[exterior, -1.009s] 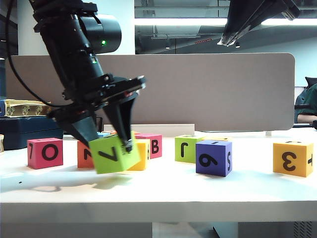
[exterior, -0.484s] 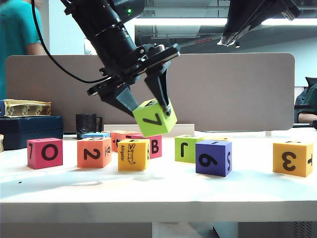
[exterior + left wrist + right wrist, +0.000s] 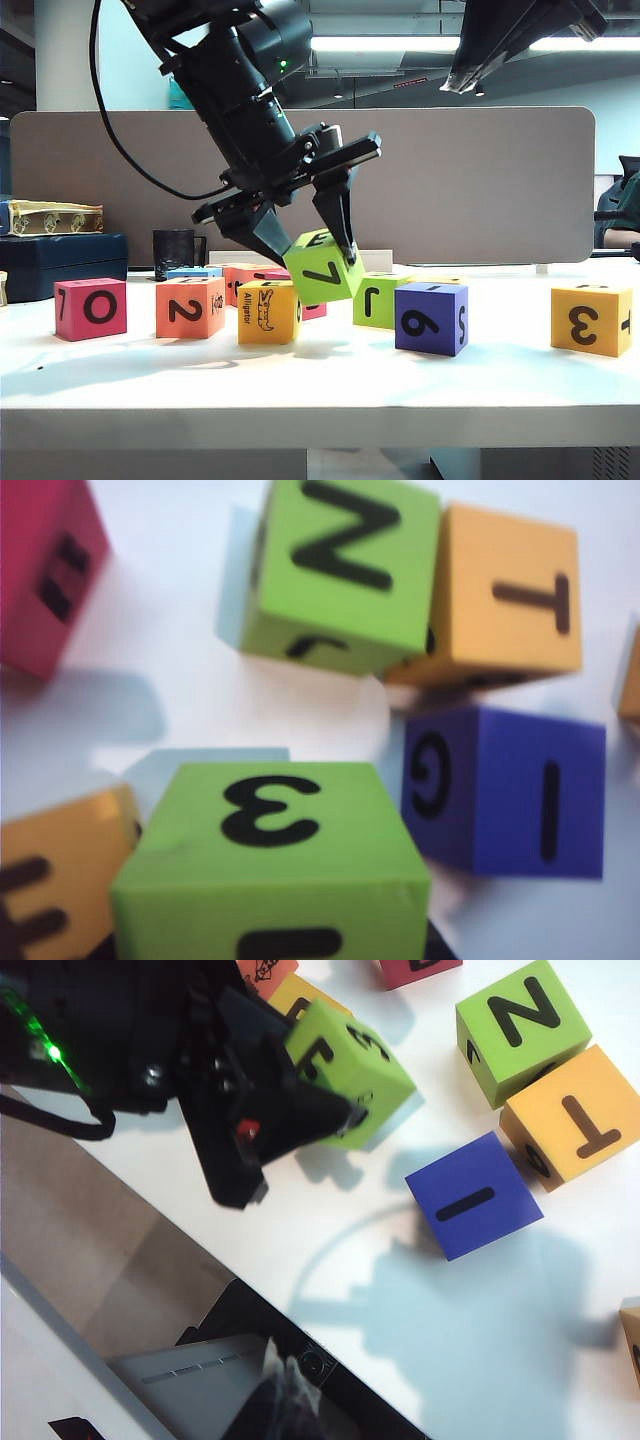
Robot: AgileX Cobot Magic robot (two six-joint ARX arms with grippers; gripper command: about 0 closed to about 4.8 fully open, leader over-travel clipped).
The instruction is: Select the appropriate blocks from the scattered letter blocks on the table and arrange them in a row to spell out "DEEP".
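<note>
The left end effector (image 3: 318,240) grips the lime green block (image 3: 323,268) (airborne); the right end effector (image 3: 458,85) stays closed, high up.

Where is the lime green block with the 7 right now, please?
In the exterior view the lime green 7 block hangs tilted in the left tool, near the centre, above the table between the yellow Alligator block and the purple 6 block.

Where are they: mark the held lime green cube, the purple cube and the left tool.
Lime green foam cube (image 3: 322,272), exterior view, its 7 face.
Purple foam cube (image 3: 431,319), exterior view, its 6 face.
Left tool (image 3: 312,247), exterior view, between its fingertips.
</note>
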